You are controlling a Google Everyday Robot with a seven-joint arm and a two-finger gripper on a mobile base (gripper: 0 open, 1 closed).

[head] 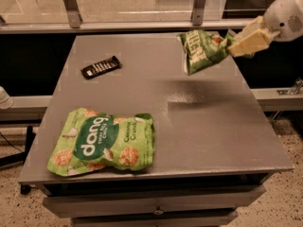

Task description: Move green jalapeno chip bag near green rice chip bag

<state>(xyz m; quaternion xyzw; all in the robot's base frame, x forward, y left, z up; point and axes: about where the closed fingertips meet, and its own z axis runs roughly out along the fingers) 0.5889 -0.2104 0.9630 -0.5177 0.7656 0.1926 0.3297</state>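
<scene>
The green jalapeno chip bag [202, 49], dark green with white lettering, hangs in the air above the table's far right part. My gripper [235, 44] comes in from the upper right and is shut on the bag's right edge with its cream fingers. The green rice chip bag [103, 142], lime green with a dark "dang" oval, lies flat at the table's near left corner. The two bags are far apart, with part of the tabletop between them.
A black flat bar-shaped object [101, 67] lies at the far left of the grey table [208, 126]. A metal railing with posts [199, 4] runs behind the table. The floor drops away beyond the table's right and front edges.
</scene>
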